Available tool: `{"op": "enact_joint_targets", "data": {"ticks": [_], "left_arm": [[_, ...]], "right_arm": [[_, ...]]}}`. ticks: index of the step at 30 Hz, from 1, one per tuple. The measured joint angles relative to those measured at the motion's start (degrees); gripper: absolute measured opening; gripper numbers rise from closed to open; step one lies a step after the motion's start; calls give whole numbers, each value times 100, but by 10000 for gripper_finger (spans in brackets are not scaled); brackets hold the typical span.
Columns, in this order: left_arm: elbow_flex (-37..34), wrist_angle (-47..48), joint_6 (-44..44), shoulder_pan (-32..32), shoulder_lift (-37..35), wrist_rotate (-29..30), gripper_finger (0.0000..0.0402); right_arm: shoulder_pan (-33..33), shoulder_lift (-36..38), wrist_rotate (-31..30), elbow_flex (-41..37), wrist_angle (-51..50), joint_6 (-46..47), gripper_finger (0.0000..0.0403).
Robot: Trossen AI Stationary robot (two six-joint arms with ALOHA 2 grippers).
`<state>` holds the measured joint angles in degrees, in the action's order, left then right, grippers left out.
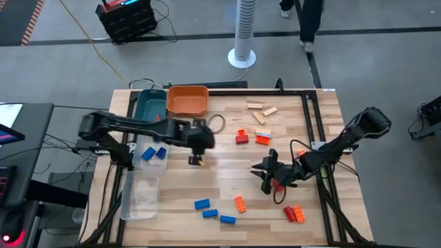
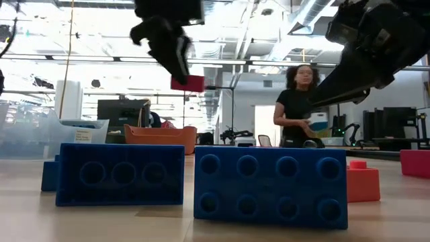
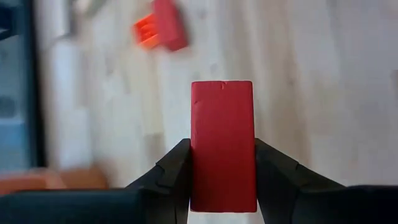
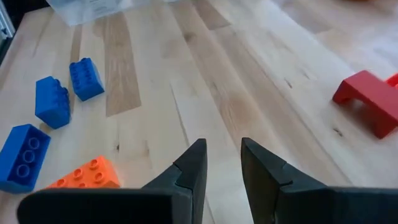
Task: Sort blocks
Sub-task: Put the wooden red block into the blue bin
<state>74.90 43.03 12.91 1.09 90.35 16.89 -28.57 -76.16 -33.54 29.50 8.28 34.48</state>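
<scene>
Nearest the front edge, at about six o'clock on the table (image 1: 227,172), three blue blocks (image 1: 213,212) are seen lying beside an orange block (image 1: 240,203), with a red and orange pair (image 1: 295,213) toward five o'clock. Just above these, the right gripper (image 4: 219,163) is held low over bare wood just right of the centre, its fingers parted by a narrow gap with nothing between them. Just left of the centre, a red block (image 3: 223,146) is clamped between the fingers of the left gripper (image 1: 198,159) and is carried clear of the surface. At nine o'clock two blue blocks (image 1: 154,153) are held in a clear tray (image 1: 141,196). Farther off, tan wooden blocks (image 1: 262,110) lie toward one o'clock, and an orange tray (image 1: 187,100) and a teal tray (image 1: 149,105) are set at eleven o'clock.
</scene>
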Motion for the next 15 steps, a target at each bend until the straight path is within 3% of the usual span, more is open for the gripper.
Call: {"op": "enact_joint_targets", "data": {"ticks": [6, 11, 15], "left_arm": [[-1789, -1157, -359, -241, -1466, 560, 124], [-2657, -1401, -691, -279, -2491, 1590, 124], [-2975, -1435, -942, -276, -3110, 1936, 124]], "right_arm": [[-104, -2, -701, 0, 99, -462, 108], [463, 0, -722, 0, 726, -1437, 108], [1054, 15, -372, 0, 842, -1681, 108]]}}
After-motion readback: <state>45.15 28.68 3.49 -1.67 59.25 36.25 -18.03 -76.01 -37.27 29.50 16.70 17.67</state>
